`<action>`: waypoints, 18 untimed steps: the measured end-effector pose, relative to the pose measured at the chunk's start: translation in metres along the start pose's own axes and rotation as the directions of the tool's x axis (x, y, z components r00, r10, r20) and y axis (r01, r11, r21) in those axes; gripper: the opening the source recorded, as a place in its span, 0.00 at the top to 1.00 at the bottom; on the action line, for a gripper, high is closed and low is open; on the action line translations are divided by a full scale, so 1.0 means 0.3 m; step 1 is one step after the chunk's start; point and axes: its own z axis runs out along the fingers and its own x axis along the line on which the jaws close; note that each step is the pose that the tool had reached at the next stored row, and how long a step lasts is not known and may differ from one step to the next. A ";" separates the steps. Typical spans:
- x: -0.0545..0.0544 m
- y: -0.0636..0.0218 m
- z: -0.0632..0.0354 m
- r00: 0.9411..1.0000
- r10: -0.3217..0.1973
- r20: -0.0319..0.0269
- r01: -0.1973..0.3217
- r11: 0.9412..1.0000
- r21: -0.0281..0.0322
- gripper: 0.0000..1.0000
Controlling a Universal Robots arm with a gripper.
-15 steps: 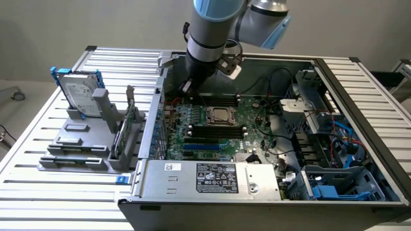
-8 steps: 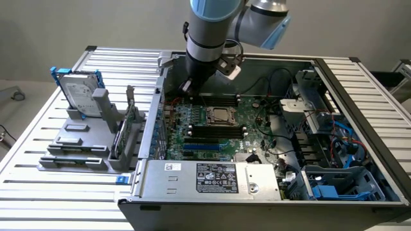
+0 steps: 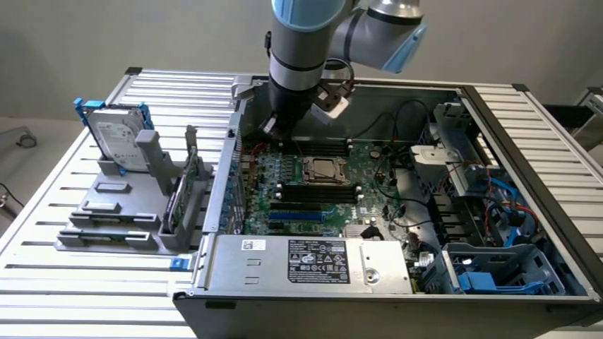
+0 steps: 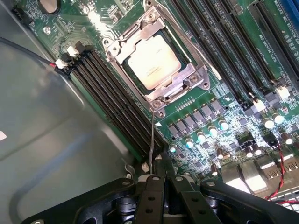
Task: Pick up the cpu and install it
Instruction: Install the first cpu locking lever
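The cpu (image 4: 153,63), a small square chip with a pale metal top, lies flat inside the dark metal-framed socket (image 4: 198,80) on the green motherboard; the exterior view shows the cpu (image 3: 325,168) mid-board. My gripper (image 4: 159,173) is shut, its black fingers pressed together just beside the socket. A thin wire socket lever (image 4: 152,135) runs from the socket's corner to my fingertips; I cannot tell whether it is pinched. In the exterior view the gripper (image 3: 271,129) hangs low over the board's back corner at that view's left, inside the case.
Black memory slots (image 4: 117,100) flank the socket. The case's grey wall (image 4: 51,121) is close beside the gripper. A hard drive with a blue bracket (image 3: 118,131) stands on a grey rack outside the case. The power supply (image 3: 311,261) and cables (image 3: 490,205) fill the front and right.
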 end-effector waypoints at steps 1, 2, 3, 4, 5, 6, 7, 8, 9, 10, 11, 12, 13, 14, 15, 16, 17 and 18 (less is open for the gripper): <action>-0.003 -0.003 0.000 1.000 0.004 -0.001 -0.004 1.000 -0.001 0.89; -0.006 -0.008 0.001 1.000 0.007 -0.003 -0.007 1.000 -0.003 0.89; -0.008 -0.012 0.001 1.000 0.008 -0.005 -0.008 1.000 -0.005 0.89; -0.010 -0.016 0.002 1.000 0.010 -0.007 -0.010 1.000 -0.008 0.89; -0.011 -0.019 0.003 1.000 0.011 -0.010 -0.011 1.000 -0.011 0.89; -0.011 -0.021 0.004 1.000 0.012 -0.014 -0.012 1.000 -0.015 0.89; -0.010 -0.023 0.004 1.000 0.013 -0.018 -0.013 1.000 -0.020 0.89; -0.009 -0.025 0.005 1.000 0.013 -0.023 -0.014 1.000 -0.026 0.89; -0.007 -0.026 0.005 1.000 0.013 -0.028 -0.014 0.999 -0.033 0.89; -0.005 -0.028 0.006 0.999 0.012 -0.034 -0.014 0.999 -0.040 0.89; -0.004 -0.030 0.007 0.999 0.011 -0.039 -0.013 0.999 -0.047 0.89; -0.002 -0.032 0.008 0.999 0.011 -0.045 -0.013 0.998 -0.054 0.89; 0.000 -0.033 0.009 0.999 0.010 -0.051 -0.013 0.998 -0.061 0.89; 0.002 -0.035 0.010 0.998 0.009 -0.057 -0.012 0.998 -0.068 0.89; 0.004 -0.036 0.011 0.998 0.007 -0.063 -0.012 0.997 -0.076 0.89; 0.005 -0.038 0.011 0.998 0.005 -0.070 -0.011 0.996 -0.085 0.89; 0.007 -0.039 0.012 0.997 0.002 -0.077 -0.010 0.995 -0.095 0.89; 0.008 -0.040 0.013 0.996 -0.001 -0.085 -0.008 0.994 -0.105 0.89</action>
